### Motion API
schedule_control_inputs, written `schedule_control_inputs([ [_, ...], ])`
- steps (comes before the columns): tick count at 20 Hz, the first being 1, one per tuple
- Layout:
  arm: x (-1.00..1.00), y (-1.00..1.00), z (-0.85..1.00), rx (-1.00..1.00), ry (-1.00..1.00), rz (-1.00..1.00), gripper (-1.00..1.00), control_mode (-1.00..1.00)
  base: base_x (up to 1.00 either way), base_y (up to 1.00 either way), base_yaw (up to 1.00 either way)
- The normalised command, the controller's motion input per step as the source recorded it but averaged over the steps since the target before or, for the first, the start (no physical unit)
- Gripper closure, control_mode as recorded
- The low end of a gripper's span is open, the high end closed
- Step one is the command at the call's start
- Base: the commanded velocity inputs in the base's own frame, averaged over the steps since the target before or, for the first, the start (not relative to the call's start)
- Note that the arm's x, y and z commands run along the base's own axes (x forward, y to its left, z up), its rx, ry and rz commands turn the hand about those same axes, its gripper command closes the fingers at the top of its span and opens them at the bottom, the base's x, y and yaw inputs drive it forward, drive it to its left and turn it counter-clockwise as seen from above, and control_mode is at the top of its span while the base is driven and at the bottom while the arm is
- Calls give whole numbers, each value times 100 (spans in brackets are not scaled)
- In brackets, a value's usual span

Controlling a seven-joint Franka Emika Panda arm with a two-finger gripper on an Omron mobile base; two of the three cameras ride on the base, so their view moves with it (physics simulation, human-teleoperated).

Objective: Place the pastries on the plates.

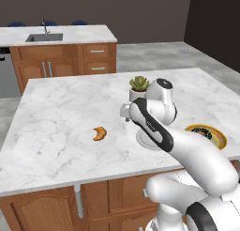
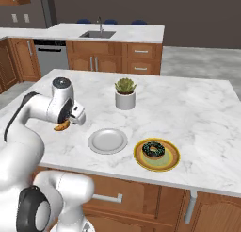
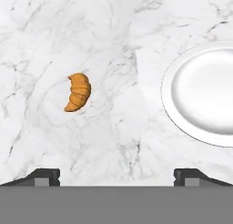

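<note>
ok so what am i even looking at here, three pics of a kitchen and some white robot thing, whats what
It is a rendered kitchen with one white robot arm. Two pictures come from cameras on its base, behind it to the left and right. The third looks down from its hand. On the marble island lie a croissant, an empty grey plate, a yellow plate already carrying a chocolate donut, and a potted plant. The gripper hangs open above the counter, holding nothing; the croissant lies ahead of it.
</note>
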Motion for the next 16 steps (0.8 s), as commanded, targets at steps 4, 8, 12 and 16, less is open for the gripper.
schedule_control_inputs([
  [4,64,100,-3,0,-23,7,-100,-100,0,0,0],
  [8,88,100,-1,-1,-8,0,-100,-100,0,0,0],
  [12,86,61,0,-15,27,-3,-100,-100,0,0,0],
  [16,46,7,-16,-14,56,-9,-100,-100,0,0,0],
])
